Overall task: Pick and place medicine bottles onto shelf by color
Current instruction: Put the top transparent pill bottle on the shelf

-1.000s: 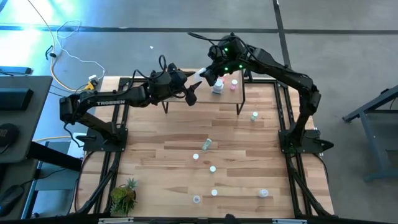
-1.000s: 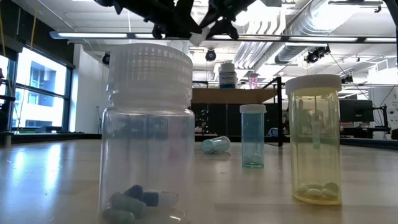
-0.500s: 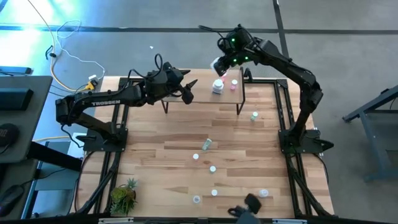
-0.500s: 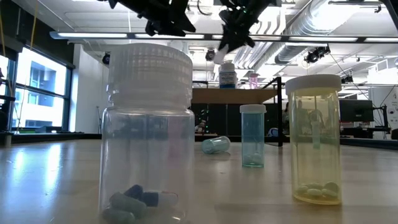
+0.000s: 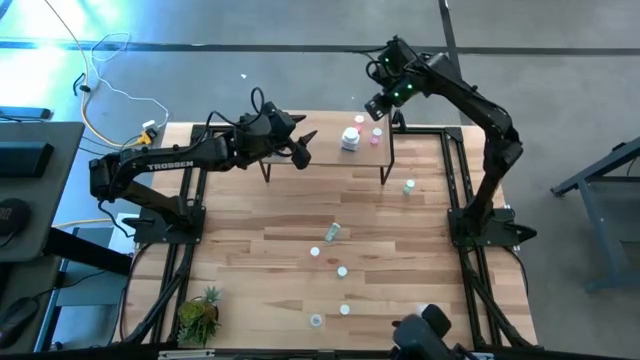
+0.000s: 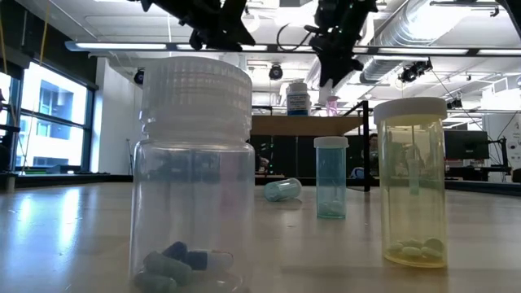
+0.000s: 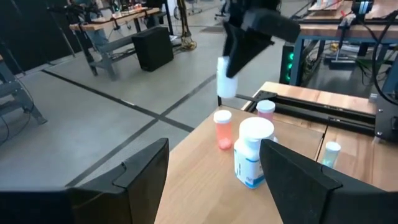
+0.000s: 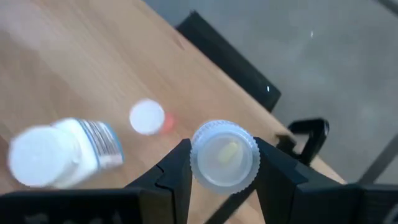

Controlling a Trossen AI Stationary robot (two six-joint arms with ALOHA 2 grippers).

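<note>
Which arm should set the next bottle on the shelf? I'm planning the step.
Right: its end effector already grips a white-capped bottle above the shelf; the left end effector is open, empty.

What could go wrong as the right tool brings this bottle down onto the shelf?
The right tool holds a white-capped bottle above the shelf, near its back edge, so a release there may drop it off. The large white bottle and pink vials stand close together and could be knocked. The open left tool hovers over the same shelf.
</note>
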